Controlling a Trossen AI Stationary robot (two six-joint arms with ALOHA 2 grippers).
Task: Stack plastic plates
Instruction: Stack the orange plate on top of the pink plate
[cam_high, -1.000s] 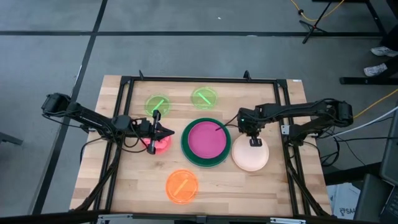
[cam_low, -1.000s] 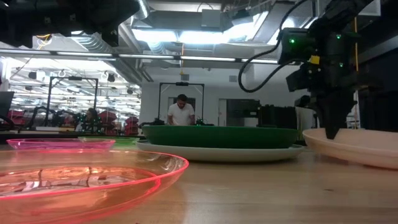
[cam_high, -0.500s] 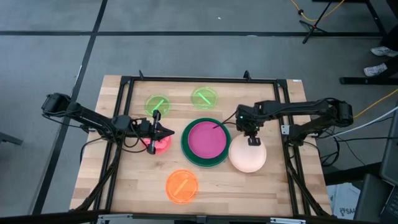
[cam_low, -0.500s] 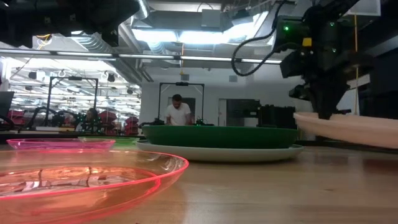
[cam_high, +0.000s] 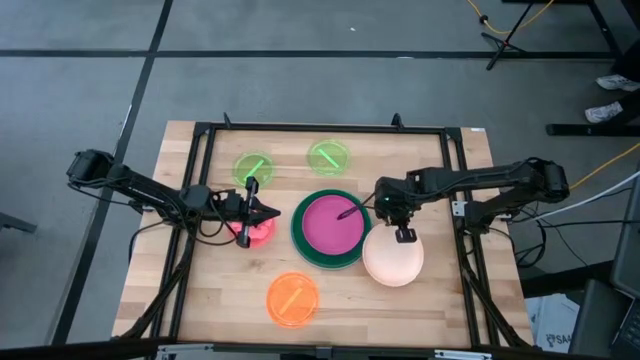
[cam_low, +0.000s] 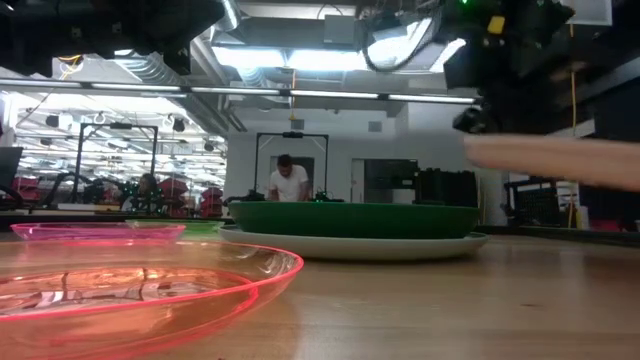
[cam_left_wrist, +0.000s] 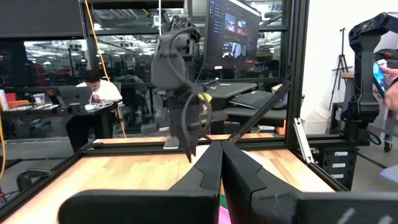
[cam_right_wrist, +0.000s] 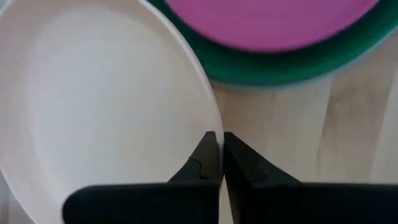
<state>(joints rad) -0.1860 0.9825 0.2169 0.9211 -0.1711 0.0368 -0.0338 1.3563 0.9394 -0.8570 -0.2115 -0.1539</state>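
My right gripper (cam_high: 403, 236) (cam_right_wrist: 220, 144) is shut on the peach plate (cam_high: 390, 260) (cam_right_wrist: 106, 93), which hangs in the air (cam_low: 560, 160) just right of the stack. In that stack the magenta plate (cam_high: 333, 222) lies in the dark green plate (cam_high: 300, 243) (cam_low: 350, 218), which sits on the light blue plate (cam_low: 350, 244). My left gripper (cam_high: 270, 212) (cam_left_wrist: 221, 152) is shut and stands over the red-pink plate (cam_high: 252, 232). It does not touch that plate. Two translucent green plates (cam_high: 252, 167) (cam_high: 328, 157) and the orange plate (cam_high: 292, 298) lie flat on the table. My right gripper pinches the peach plate's rim (cam_right_wrist: 211, 118) on the side toward the far edge, one finger inside the rim and one outside. The fingers (cam_right_wrist: 202, 158) come from above, pointing down. The plate is lifted clear of the table and sits nearly level.
A black frame (cam_high: 320, 128) runs round the wooden table (cam_high: 440, 310). Bare wood lies near the right and near edges. In the low view the orange plate (cam_low: 130, 290) fills the foreground. A person (cam_low: 292, 182) stands far behind the table.
My right gripper has risen and moved toward the table's left and near edges, closer to the stack. The peach plate, which lay on the table, has come up with it and now hangs clear of the wood.
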